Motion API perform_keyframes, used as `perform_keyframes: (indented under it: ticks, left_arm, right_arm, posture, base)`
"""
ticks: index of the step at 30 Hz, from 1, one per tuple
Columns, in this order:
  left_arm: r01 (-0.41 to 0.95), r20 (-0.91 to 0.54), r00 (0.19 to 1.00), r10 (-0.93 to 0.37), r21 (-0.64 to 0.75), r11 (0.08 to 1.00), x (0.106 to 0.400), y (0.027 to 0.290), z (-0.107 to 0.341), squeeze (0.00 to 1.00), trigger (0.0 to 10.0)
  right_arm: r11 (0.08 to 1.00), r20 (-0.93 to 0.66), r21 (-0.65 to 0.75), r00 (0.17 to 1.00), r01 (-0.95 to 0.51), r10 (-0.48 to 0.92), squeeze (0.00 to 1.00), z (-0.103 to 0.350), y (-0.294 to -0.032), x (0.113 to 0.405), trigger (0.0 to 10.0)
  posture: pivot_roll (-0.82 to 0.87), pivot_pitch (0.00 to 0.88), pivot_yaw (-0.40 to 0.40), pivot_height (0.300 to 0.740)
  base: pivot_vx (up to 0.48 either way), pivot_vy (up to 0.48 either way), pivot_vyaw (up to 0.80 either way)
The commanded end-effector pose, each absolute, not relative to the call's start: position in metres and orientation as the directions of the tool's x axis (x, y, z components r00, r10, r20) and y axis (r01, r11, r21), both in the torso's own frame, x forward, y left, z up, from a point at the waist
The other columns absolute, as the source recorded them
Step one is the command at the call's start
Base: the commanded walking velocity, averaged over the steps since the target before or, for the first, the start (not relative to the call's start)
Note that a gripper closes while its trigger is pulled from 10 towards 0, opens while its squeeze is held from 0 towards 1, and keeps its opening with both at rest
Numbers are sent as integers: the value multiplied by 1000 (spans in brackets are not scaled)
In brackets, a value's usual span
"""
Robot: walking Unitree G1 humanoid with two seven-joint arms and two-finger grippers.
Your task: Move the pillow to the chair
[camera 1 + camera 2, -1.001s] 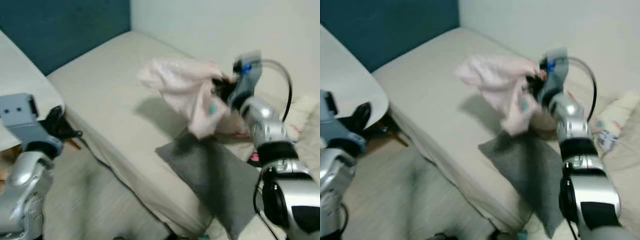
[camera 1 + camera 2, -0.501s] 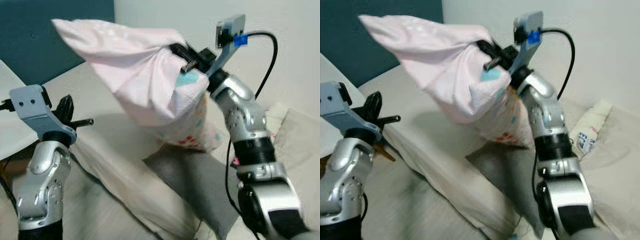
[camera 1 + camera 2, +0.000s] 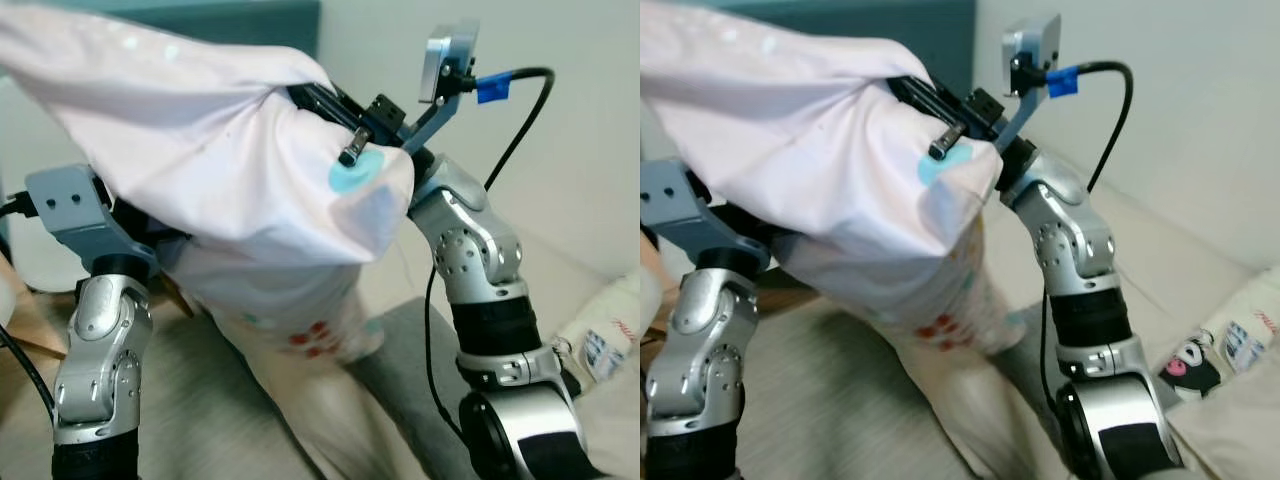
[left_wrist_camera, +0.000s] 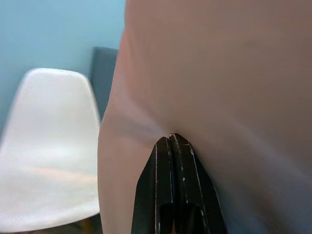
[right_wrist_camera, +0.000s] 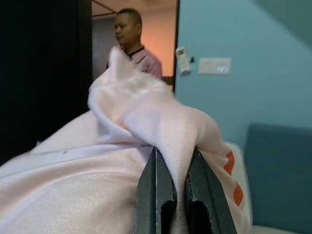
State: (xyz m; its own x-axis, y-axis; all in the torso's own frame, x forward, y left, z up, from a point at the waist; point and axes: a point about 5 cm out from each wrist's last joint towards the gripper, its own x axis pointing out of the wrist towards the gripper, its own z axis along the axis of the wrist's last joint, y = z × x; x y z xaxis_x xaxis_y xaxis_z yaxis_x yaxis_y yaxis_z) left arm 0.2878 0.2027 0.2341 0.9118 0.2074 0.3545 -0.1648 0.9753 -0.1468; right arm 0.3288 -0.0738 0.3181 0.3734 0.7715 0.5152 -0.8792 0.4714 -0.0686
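A pale pink pillow (image 3: 200, 170) with coloured spots hangs in the air, bunched and drooping. My right gripper (image 3: 325, 110) holds it up from above. In the right wrist view that gripper (image 5: 175, 158) is shut on a fold of the pillow (image 5: 146, 122). My left gripper (image 4: 173, 140) is shut, and its tips press against the pillow's side (image 4: 219, 73). The left wrist (image 3: 65, 200) sits just behind the pillow. A white shell chair (image 4: 48, 146) stands beyond the pillow in the left wrist view.
The beige bed (image 3: 1200, 290) lies below and to the right, with a grey cloth (image 3: 400, 370), a small printed packet (image 3: 1245, 340) and a black-and-white item (image 3: 1185, 370) on it. A person (image 5: 131, 34) stands in a doorway beside the teal wall (image 5: 224, 97).
My right arm has lifted the pillow off the bed and swung it up and left, closer to the camera. The left gripper has come up against the pillow. The view has turned.
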Motion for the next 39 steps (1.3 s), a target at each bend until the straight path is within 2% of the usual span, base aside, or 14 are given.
perform_keyframes:
  ticks: [1,7,21,23,24,26,27,39]
  left_arm:
    - [-178,338,917,211,-126,976,288,203,227,0,10000]
    - [-180,311,931,190,-59,982,281,201,216,0,10000]
    - [-149,295,944,146,-12,989,275,187,204,0,10000]
    - [-212,272,941,199,21,977,275,194,200,0,10000]
    - [-231,264,940,217,22,973,275,196,198,0,10000]
    - [-240,260,939,226,21,971,275,197,197,0,10000]
    - [-246,255,938,234,15,969,275,198,196,0,10000]
    - [-202,243,951,193,12,979,278,184,192,0,10000]
  right_arm:
    - [449,547,-103,326,-887,771,0,328,-71,321,0]
    - [469,467,-28,404,-883,787,0,291,-69,326,0]
    - [444,406,28,416,-896,814,0,265,-61,316,0]
    - [468,366,22,443,-883,819,0,258,-59,318,0]
    - [483,344,12,457,-876,820,0,255,-59,320,7020]
    - [491,331,5,465,-871,821,0,253,-59,320,7020]
    - [499,321,11,476,-866,819,0,251,-59,321,10000]
    - [518,298,41,505,-855,810,0,240,-60,322,10000]
  posture:
    - [0,0,-103,735]
    - [6,0,-103,735]
    - [4,0,-91,735]
    - [3,0,-87,735]
    - [3,0,-87,735]
    - [3,0,-87,735]
    - [3,0,-87,735]
    - [0,0,-75,735]
  base:
    - [0,0,800]
    - [0,0,800]
    - [0,0,800]
    - [274,0,400]
    - [307,0,0]
    - [307,0,0]
    - [480,0,0]
    - [480,0,82]
